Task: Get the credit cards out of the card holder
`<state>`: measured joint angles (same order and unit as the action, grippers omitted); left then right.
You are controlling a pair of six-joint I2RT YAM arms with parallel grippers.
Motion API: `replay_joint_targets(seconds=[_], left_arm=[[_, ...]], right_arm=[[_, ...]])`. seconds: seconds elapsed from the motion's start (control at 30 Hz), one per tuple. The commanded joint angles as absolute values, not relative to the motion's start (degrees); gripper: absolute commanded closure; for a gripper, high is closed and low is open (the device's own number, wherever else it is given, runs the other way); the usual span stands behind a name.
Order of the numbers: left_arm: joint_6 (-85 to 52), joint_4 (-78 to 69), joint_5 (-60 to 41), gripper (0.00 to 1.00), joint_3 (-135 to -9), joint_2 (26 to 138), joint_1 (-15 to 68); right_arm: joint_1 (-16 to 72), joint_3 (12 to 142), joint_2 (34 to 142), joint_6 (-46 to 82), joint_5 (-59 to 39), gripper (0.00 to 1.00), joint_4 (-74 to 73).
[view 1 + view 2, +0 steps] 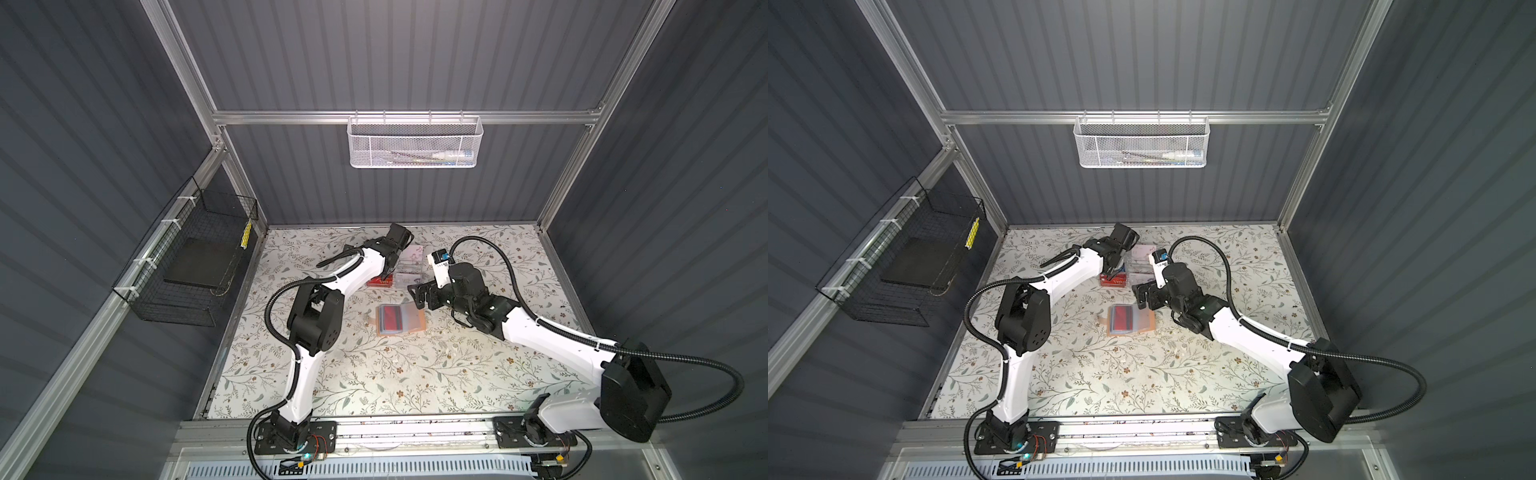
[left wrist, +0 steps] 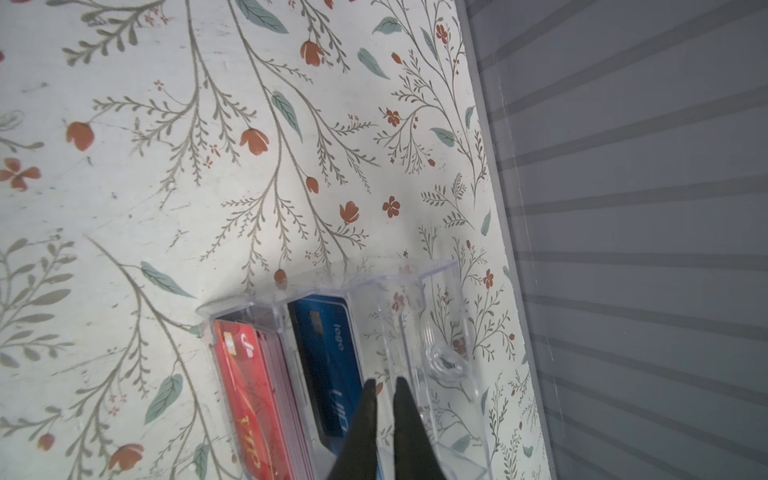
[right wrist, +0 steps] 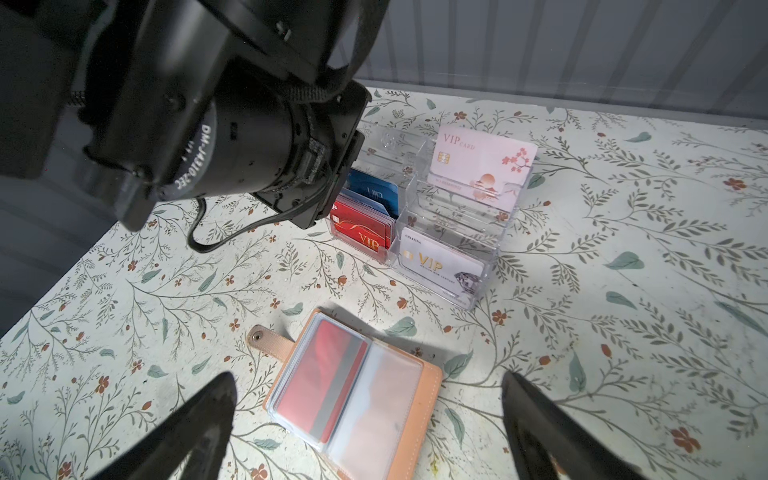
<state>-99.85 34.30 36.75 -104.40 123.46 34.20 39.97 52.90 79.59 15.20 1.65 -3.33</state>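
holder lay open on the table, mid-bench, near the clear box. one red card, dark stripe up, sat in its left sleeve; the facing sleeve looked empty. pages underneath were not readable, so more may be in there. box carried blue cards and a red stack in neighbouring slots, plus pale cards in others. left gripper hung over the box beside the blue cards, jaws pinched nearly together; could not tell whether anything thin sat between them. right gripper hovered above the holder, jaws spread wide, holding nothing. judgement: probably well along but unfinished, with at least the red card left to pull.
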Motion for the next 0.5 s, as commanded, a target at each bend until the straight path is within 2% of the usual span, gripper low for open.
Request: replay_joint_targets(seconds=[0.0, 0.1, 0.2, 0.27, 0.33, 0.4, 0.47], left_arm=[[-93.1, 30.7, 40.2, 0.88, -101.3, 118.2, 34.6], [-86.2, 25.6, 42.0, 0.86, -96.1, 113.3, 34.6], [-77.3, 20.0, 43.4, 0.76, -89.5, 106.7, 34.6], [-69.7, 14.6, 43.7, 0.63, -84.3, 101.8, 34.6], [-65.1, 12.3, 43.4, 0.42, -79.0, 97.3, 34.5], [-62.0, 12.1, 43.3, 0.29, -75.4, 92.9, 34.3], [-59.0, 11.9, 42.5, 0.11, -71.7, 88.5, 33.7]], right_arm=[[39.7, 52.9, 79.2, 15.3, 1.6, 0.01, -3.7], [39.7, 52.9, 79.3, 15.4, 1.6, 0.01, -3.7], [39.7, 52.8, 79.5, 15.3, 2.1, 0.01, -3.9], [39.7, 52.9, 80.1, 15.0, 2.7, 0.01, -3.9], [39.7, 53.0, 80.7, 14.5, 3.8, 0.01, -3.8], [39.7, 53.5, 81.3, 14.5, 4.7, 0.01, -3.1], [39.7, 54.3, 81.9, 14.5, 5.5, 0.01, -2.3]])
